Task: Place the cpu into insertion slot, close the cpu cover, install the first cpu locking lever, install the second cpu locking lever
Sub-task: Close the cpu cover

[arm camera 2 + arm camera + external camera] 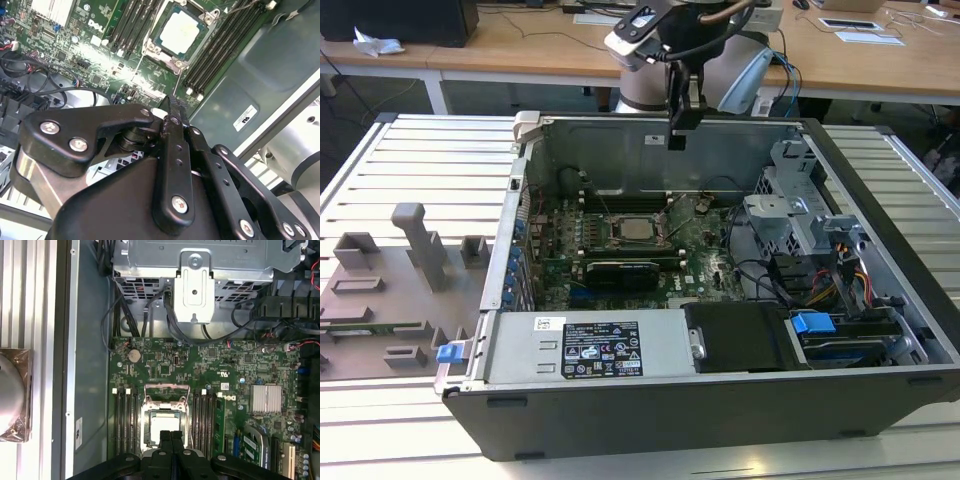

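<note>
We see our pincer (677, 140) closed and empty, poised over the open computer case (620, 150), the cpu (638, 230) lying flat in its socket on the green motherboard (200, 365), well apart from the fingertips (165, 437)

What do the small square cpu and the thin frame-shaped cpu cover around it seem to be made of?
The small square cpu looks metal-topped: pale silver-grey, matte, softly reflecting light. The thin silvery cpu cover framing it seems stamped sheet metal, brighter, with glinting edges; which metal cannot be told.
</note>
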`<state>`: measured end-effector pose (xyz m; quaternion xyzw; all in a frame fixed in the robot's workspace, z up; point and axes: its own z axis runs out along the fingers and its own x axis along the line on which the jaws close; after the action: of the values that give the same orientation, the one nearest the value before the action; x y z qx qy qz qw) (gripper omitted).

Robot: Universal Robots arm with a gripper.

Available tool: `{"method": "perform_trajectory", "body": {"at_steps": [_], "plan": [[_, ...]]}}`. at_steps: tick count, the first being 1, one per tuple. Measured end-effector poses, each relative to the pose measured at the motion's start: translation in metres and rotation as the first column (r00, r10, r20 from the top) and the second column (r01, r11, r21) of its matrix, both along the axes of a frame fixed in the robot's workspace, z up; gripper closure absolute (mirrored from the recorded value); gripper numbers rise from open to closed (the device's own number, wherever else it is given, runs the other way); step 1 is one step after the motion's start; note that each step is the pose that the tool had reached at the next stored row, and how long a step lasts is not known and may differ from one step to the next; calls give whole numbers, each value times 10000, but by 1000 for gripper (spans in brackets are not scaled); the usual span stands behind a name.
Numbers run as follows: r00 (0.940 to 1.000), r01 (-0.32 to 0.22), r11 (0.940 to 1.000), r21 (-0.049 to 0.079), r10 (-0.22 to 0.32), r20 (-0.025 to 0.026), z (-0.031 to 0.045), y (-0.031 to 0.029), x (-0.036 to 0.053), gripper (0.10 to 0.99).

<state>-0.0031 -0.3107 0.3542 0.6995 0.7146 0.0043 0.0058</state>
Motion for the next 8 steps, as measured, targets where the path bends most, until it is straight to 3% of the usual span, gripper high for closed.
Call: {"method": "perform_trajectory", "body": {"at_steps": [8], "plan": [[10000, 1, 10000, 1, -1, -1, -40, 0, 43, 980]]}}
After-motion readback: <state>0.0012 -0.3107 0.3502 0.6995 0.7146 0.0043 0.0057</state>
